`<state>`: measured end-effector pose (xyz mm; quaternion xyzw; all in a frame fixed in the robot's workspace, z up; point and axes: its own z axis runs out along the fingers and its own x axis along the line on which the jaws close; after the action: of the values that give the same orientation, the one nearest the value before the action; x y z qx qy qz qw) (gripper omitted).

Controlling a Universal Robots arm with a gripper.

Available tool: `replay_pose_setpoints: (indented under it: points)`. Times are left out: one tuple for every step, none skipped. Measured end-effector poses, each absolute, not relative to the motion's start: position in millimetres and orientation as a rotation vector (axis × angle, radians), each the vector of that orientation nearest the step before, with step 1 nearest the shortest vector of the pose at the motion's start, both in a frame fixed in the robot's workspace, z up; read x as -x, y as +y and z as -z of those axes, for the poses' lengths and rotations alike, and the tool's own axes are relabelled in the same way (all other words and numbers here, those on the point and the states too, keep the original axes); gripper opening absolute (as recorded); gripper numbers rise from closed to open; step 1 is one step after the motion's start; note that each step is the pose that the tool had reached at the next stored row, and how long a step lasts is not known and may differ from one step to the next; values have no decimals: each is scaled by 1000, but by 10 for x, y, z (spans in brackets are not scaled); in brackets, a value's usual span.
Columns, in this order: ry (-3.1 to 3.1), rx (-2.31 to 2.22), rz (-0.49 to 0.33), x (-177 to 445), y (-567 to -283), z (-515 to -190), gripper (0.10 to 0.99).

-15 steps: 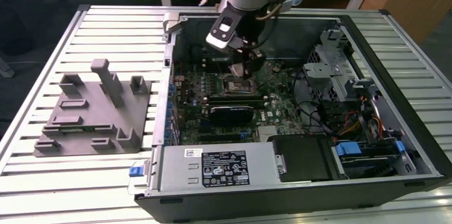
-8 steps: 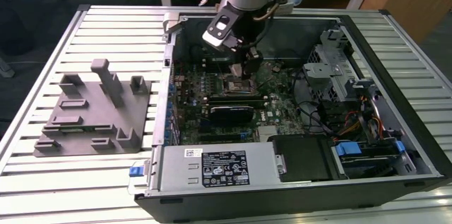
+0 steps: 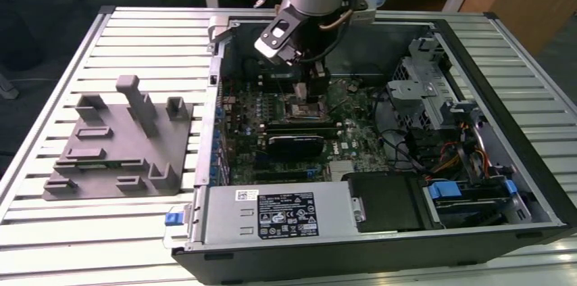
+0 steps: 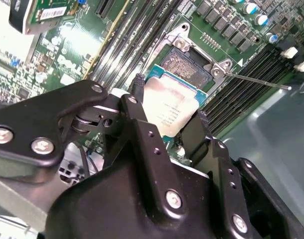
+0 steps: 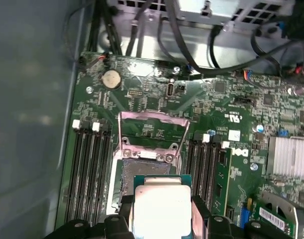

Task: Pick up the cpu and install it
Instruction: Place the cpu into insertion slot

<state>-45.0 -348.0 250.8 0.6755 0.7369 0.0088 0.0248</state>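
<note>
Small flat square cpu, pale silver metal lid on green board (image 5: 162,201): clamped by opposite side edges in black two-finger pincer (image 4: 168,104), low over open black-framed socket (image 5: 142,172). Seated or not, cannot tell.
Judgement: light, rigid; smooth lid slippery; underside contacts and socket pins fragile. Hold side edges only, keep level.
Hinged metal retention frame (image 5: 151,116) stands raised.
Green motherboard (image 3: 361,117) lies inside open black computer case (image 3: 361,266) on slatted metal counter (image 3: 135,42).

Pale satin-silver metal top on cpu (image 5: 161,211); matt black claw (image 4: 170,99) with shiny steel screws (image 4: 173,199); glossy green motherboard (image 5: 152,99); matt grey plastic fixture (image 3: 117,157); ribbed pale metal surface (image 3: 135,36).
</note>
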Motion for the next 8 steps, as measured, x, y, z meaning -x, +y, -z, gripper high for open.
replay_pose_setpoints:
  points:
    - [2273, -2095, -27, 450, -3480, -2505, 541]
    - [2273, -2096, -27, 450, -3481, -2506, 541]
    - [2273, -2096, -27, 450, -3481, -2506, 541]
    - [2273, -2096, -27, 450, -3481, -2506, 541]
    - [2272, -2096, -27, 450, -3481, -2505, 541]
    - [2273, -2096, -27, 450, -3480, -2500, 541]
    - [2272, -2096, -28, 450, -3480, -2492, 541]
    - [2272, -2096, -28, 450, -3480, -2483, 541]
